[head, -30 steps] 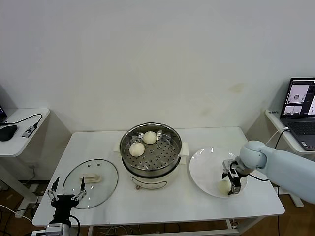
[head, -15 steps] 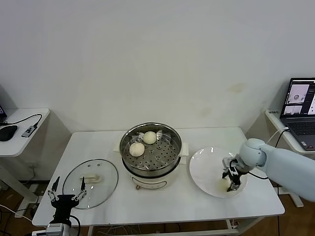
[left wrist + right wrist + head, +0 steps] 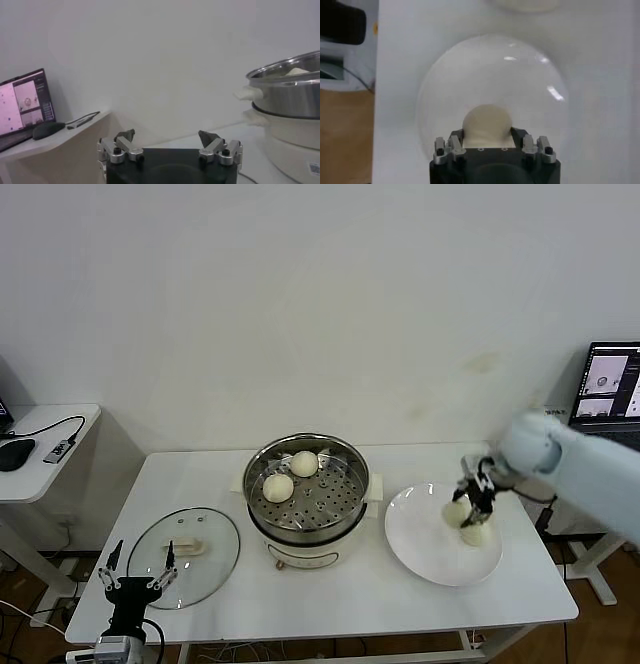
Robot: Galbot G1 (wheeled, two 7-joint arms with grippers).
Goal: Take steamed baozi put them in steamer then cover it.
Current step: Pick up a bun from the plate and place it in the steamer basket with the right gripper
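Observation:
The steamer (image 3: 306, 529) stands mid-table with two steamed baozi (image 3: 279, 486) (image 3: 304, 463) on its perforated tray. My right gripper (image 3: 470, 506) is shut on a third baozi (image 3: 457, 513) and holds it in the air above the white plate (image 3: 420, 556). In the right wrist view the baozi (image 3: 486, 122) sits between the jaws of the gripper (image 3: 486, 136), over the plate (image 3: 490, 70). The fourth baozi is on the plate. The glass cover (image 3: 184, 556) lies flat at the front left. My left gripper (image 3: 133, 582) is open and parked off the table's front left corner; it also shows in its wrist view (image 3: 166, 138), with the steamer (image 3: 290, 95) farther off.
A laptop (image 3: 610, 399) stands on a side stand at the right. A small side table (image 3: 40, 446) at the left holds a mouse (image 3: 14, 452) and a cable. A wall runs behind the table.
My right gripper closed on a baozi on the plate and lifted it up and toward the back of the plate. The left arm has not moved.

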